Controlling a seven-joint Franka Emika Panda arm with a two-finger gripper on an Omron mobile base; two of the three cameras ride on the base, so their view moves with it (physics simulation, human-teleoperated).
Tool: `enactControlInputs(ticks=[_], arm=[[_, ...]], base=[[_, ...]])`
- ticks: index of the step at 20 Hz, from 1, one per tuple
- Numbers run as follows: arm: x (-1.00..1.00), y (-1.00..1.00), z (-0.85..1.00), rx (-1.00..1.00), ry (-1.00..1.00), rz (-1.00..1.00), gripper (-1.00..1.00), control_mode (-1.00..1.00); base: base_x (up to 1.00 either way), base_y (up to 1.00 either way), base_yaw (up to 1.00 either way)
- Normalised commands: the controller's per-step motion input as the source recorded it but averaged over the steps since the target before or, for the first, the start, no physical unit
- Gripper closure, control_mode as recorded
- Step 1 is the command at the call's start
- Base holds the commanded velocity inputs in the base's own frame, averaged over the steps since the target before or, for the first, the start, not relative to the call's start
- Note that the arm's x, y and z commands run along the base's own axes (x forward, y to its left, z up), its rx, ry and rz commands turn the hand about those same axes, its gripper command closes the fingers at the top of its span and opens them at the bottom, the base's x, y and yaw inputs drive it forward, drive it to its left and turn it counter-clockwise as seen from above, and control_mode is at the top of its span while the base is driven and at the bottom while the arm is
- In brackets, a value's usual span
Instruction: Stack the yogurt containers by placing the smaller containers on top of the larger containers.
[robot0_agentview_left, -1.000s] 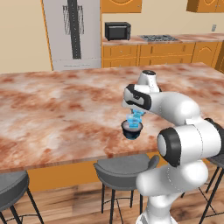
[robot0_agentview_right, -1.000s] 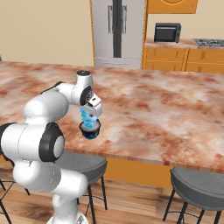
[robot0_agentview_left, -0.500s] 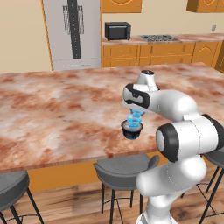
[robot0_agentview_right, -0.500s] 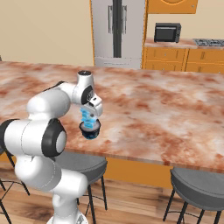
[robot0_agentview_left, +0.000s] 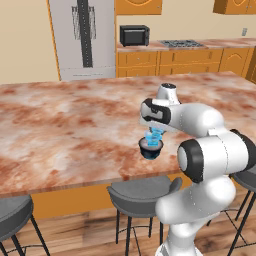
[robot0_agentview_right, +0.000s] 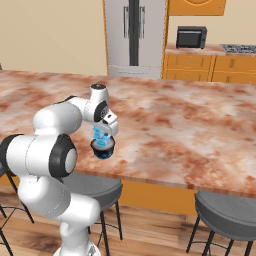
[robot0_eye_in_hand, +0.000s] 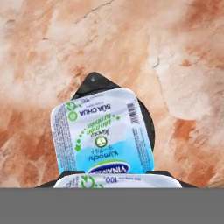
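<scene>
Holding my tool (robot0_agentview_left: 153, 136) half-open around a smaller container (robot0_agentview_left: 154, 134), I see it above and slightly to one side of the larger container (robot0_agentview_left: 150, 149) on the marbled tabletop (robot0_agentview_left: 70, 120). Beyond: fridge (robot0_agentview_left: 84, 37), microwave (robot0_agentview_left: 134, 35), orange cabinets (robot0_agentview_left: 195, 60). Below my tool, a second container's (robot0_eye_in_hand: 103, 131) lid reads "VINAMILK".

The dark cup (robot0_eye_in_hand: 146, 118) is mostly covered by the blue cup (robot0_eye_in_hand: 103, 131) sitting over it in the hand view; only its rim edges peek out. A second blue cup (robot0_eye_in_hand: 118, 180) is cut off by the bottom edge. In both base views the gripper (robot0_agentview_left: 154, 134) can be seen holding a blue cup up above the dark cup.
</scene>
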Motion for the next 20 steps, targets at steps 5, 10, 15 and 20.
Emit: enactControlInputs(ticks=[5, 10, 15, 20], arm=[[0.0, -0.03, -0.1, 0.0, 0.03, 0.0, 1.0, -1.0], [0.02, 0.0, -0.05, 0.0, 0.05, -0.01, 1.0, -1.0], [0.01, 0.0, -0.01, 0.0, 0.06, -0.01, 1.0, -1.0], [0.14, 0.0, 0.0, 0.0, 0.07, -0.01, 1.0, -1.0]], base=[[0.0, 0.0, 0.0], [0.0, 0.0, 0.0], [0.0, 0.0, 0.0], [0.0, 0.0, 0.0]])
